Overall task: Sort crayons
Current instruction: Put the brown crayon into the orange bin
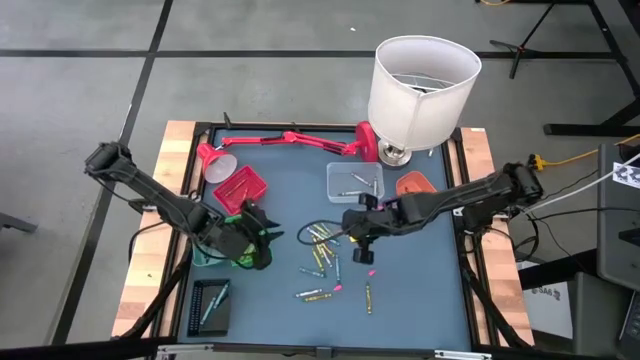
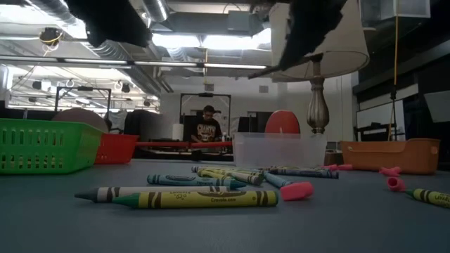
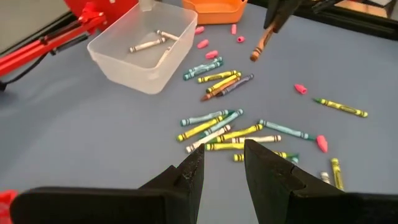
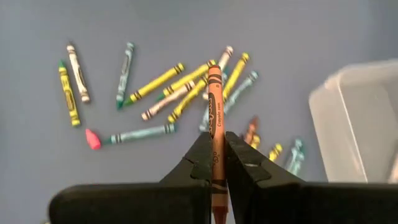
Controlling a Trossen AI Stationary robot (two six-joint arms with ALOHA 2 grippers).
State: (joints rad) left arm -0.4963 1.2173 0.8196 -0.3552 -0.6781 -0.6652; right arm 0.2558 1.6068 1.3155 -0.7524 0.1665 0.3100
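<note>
One orange crayon (image 4: 214,99) is pinched near its lower half in the right end effector (image 4: 216,163), raised above the scattered crayons (image 1: 322,250) on the table (image 1: 420,290); light, stiff, waxy, likely snappable; left end effector (image 3: 222,167) hovers open, empty.

The high view looks straight down on the whole table (image 1: 400,300) and both arms from well above. The low view sits at table-top level, close to the nearest crayons (image 2: 204,199), facing level across toward the room. Each wrist view looks forward past its own fingers, down at the table from near. All four views share the scattered crayons at mid-table; all four show the clear tub (image 3: 144,46).
</note>
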